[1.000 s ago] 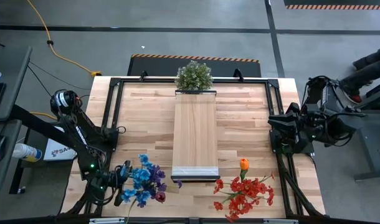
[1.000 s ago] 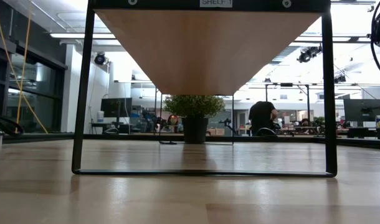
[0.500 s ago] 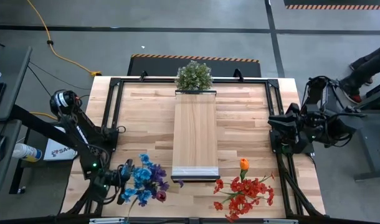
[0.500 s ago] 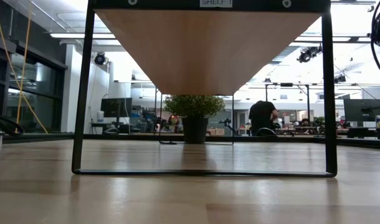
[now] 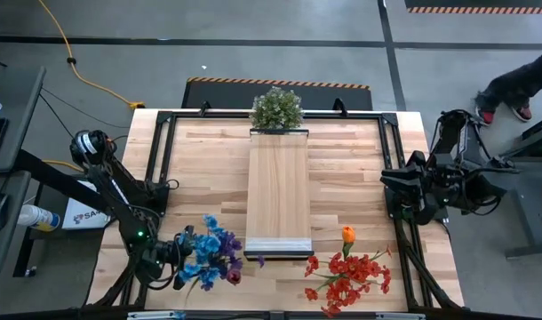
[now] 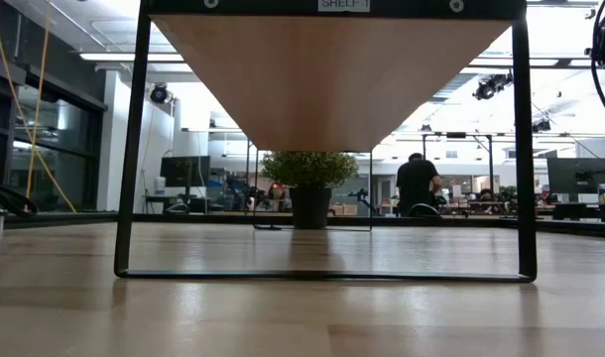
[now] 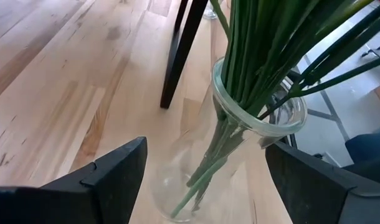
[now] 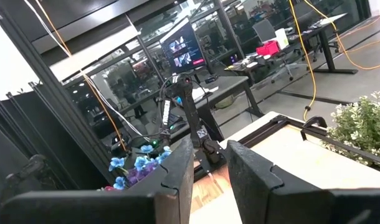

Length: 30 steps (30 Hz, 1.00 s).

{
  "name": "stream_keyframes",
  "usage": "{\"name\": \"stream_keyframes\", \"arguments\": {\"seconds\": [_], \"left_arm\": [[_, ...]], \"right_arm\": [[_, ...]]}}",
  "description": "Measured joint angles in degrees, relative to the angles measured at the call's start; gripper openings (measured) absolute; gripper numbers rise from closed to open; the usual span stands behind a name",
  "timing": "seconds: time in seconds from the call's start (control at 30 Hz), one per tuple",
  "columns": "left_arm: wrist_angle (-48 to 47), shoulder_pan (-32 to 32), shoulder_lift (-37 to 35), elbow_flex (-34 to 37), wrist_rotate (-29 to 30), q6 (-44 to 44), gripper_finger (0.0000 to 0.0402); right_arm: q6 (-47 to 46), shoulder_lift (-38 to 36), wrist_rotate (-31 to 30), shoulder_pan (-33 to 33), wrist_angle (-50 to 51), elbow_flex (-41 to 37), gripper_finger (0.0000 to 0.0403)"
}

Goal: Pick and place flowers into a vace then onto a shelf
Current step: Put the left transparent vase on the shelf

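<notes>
Standing in a clear glass vase at the near left corner of the table, the blue and purple flowers have the left gripper right against them, its fingers spread wide on either side of the vase and not clamping it. Compared with a second ago, that bunch and the gripper sit slightly more to the right, closer to the near end of the shelf. A second bunch of red and orange flowers stands in a glass vase on the tabletop near the right front, unchanged. On the table behind the shelf's far end stands a bushy green plant, also unmoved.

Waiting at the right edge of the table, the right gripper has its fingers drawn narrow, with only a slim gap and nothing between them.

From the low view, a small label on the shelf's front rail reads "SHELF 1". Beyond the table a person in dark clothing now stands more upright than before.
</notes>
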State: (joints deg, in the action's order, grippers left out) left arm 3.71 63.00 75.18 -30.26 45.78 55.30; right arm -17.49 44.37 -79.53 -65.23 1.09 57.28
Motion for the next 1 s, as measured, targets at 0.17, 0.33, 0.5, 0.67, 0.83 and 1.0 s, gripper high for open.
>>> {"name": "stream_keyframes", "arguments": {"seconds": [0.17,0.33,0.5,0.67,0.83,1.0], "left_arm": [[0.2,0.0,0.0,0.0,0.2,-0.4,0.036],[1.2,0.0,2.0,0.0,0.6,-1.0,0.036],[3.8,0.0,4.5,0.0,0.5,-1.1,0.036],[3.4,0.0,5.1,0.0,2.6,-2.3,0.036],[3.4,0.0,5.1,0.0,4.2,-4.0,0.036],[4.1,0.0,5.1,0.0,5.2,-4.1,0.036]], "right_arm": [[0.0,0.0,0.3,0.0,-0.1,0.0,0.0087],[0.0,0.2,0.3,0.0,-0.1,0.0,0.0087],[0.0,0.8,0.3,0.0,-0.1,0.0,0.0087],[0.0,1.1,0.2,0.0,-0.5,0.0,0.0087],[1.2,1.9,0.2,0.0,-2.1,0.0,0.0087],[2.6,2.5,0.2,0.0,-3.5,0.0,0.0087]]}}
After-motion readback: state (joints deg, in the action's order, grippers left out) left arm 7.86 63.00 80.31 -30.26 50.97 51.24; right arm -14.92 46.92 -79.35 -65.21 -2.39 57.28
